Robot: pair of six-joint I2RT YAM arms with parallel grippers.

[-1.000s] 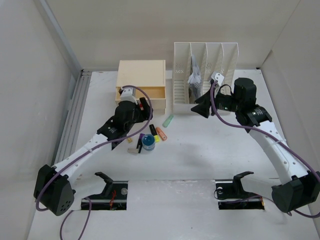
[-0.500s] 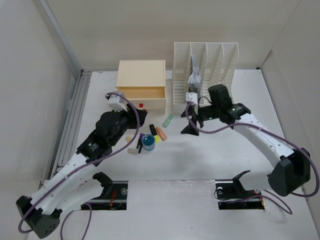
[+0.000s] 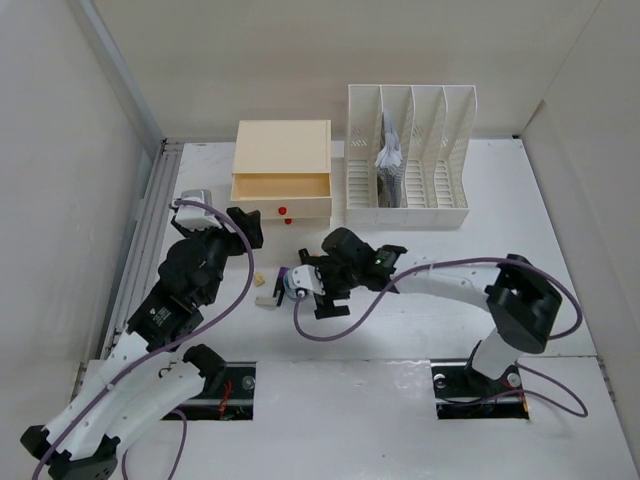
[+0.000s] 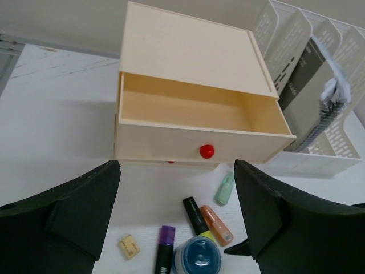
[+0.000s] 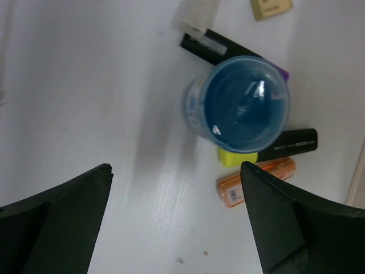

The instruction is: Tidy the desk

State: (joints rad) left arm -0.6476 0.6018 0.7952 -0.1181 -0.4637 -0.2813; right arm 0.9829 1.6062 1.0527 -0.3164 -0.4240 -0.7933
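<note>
Mid-tidy on the desk point(image 3: 470, 280): as I read it from my station, the job is well short of done. The cream drawer box point(image 4: 188, 57) stands at the back with its drawer pulled out and, as far as I can see, nothing in it. Beside it, the white file rack point(image 3: 410, 150) already holds some papers point(image 3: 388, 158) in one slot.

Loose in front of the box lie a blue-lidded jar point(image 5: 239, 105), a black-and-yellow highlighter point(image 5: 279, 144), an orange highlighter point(image 5: 256, 181), a green highlighter point(image 4: 224, 188), a purple marker point(image 4: 165, 254) and a small tan eraser point(image 4: 129, 246). All of them await a home.

My left arm reaches up the left side. The left hand point(image 4: 177, 165) hangs short of the box, facing the open drawer, spread wide and holding nothing.

My right arm stretches low across the desk toward the clutter. The right hand point(image 5: 175, 166) points down over the jar, likewise spread and empty. The jar sits just ahead of its fingertips, not between them.
</note>
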